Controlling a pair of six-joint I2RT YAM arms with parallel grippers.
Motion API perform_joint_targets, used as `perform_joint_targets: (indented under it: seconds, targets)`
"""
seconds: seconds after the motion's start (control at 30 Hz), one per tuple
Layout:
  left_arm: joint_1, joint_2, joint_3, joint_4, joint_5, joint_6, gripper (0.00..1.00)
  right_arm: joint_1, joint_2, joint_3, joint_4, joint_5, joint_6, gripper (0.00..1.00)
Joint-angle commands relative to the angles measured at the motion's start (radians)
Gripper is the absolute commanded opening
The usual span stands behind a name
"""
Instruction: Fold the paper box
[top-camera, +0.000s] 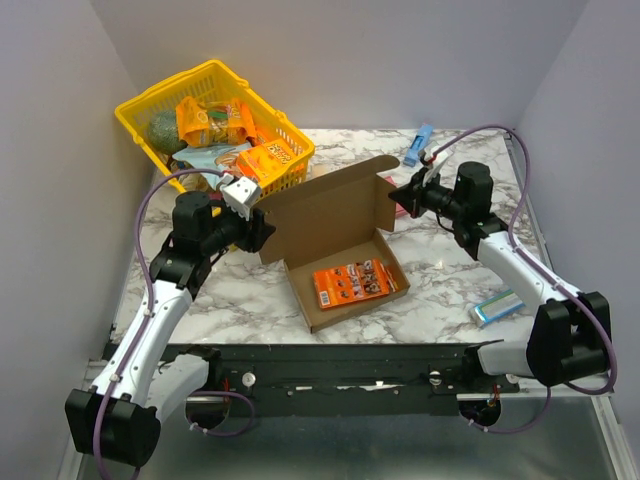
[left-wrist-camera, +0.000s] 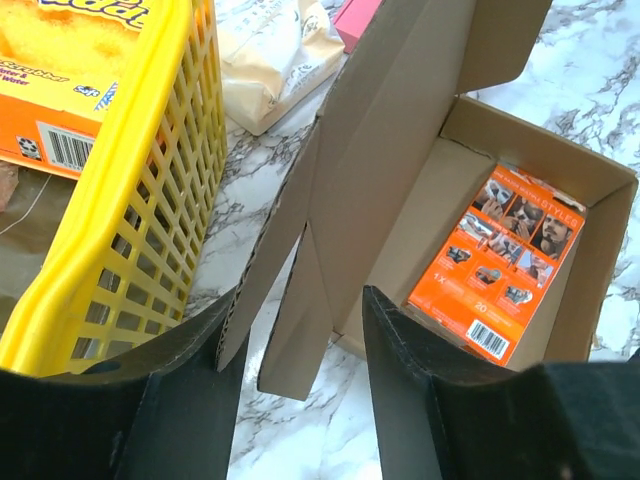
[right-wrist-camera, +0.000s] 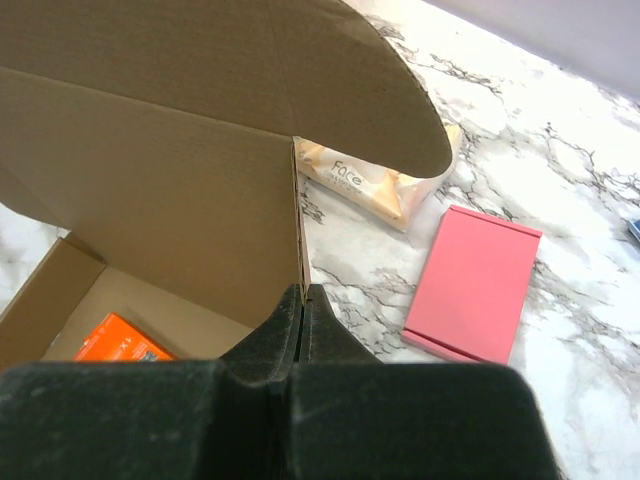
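Note:
The paper box (top-camera: 330, 210) is a brown cardboard mailer in the middle of the table, with its lid standing upright behind the shallow tray. A small orange snack box (top-camera: 350, 283) lies in the tray. My left gripper (top-camera: 260, 229) is at the lid's left edge. In the left wrist view it (left-wrist-camera: 295, 375) is open, with the lid's side flap (left-wrist-camera: 300, 320) hanging between the fingers. My right gripper (top-camera: 394, 192) is at the lid's right edge. In the right wrist view it (right-wrist-camera: 303, 300) is shut on that cardboard edge (right-wrist-camera: 298, 220).
A yellow basket (top-camera: 140, 112) of snack packs stands at the back left, close to my left gripper. A pink flat box (right-wrist-camera: 475, 285) and a wipes packet (right-wrist-camera: 360, 180) lie behind the lid. A blue item (top-camera: 417, 145) is at the back right and a teal packet (top-camera: 498, 307) at the front right.

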Motion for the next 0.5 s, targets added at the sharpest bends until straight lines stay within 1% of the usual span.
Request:
perform_joint_targets:
  seconds: [0.0, 0.17, 0.27, 0.37, 0.4, 0.47]
  targets:
    - [0.005, -0.012, -0.022, -0.009, -0.021, -0.024, 0.53, -0.010, -0.031, 0.021, -0.018, 0.037, -0.017, 0.01]
    - [0.005, -0.013, -0.037, -0.009, -0.018, -0.042, 0.44, -0.010, -0.039, 0.018, -0.025, 0.027, -0.024, 0.01]
    - [0.005, 0.010, -0.031, -0.028, -0.018, -0.056, 0.38, -0.008, -0.065, -0.008, 0.003, 0.031, -0.018, 0.01]
    - [0.004, 0.025, -0.036, -0.015, -0.007, -0.084, 0.24, -0.010, -0.093, -0.048, 0.041, 0.059, -0.003, 0.01]
    - [0.005, 0.030, -0.034, -0.009, -0.001, -0.113, 0.16, -0.008, -0.116, -0.062, 0.057, 0.077, 0.011, 0.01]
    - [0.004, 0.036, -0.037, 0.023, 0.014, -0.150, 0.13, 0.002, -0.143, -0.108, 0.102, 0.103, 0.023, 0.01]
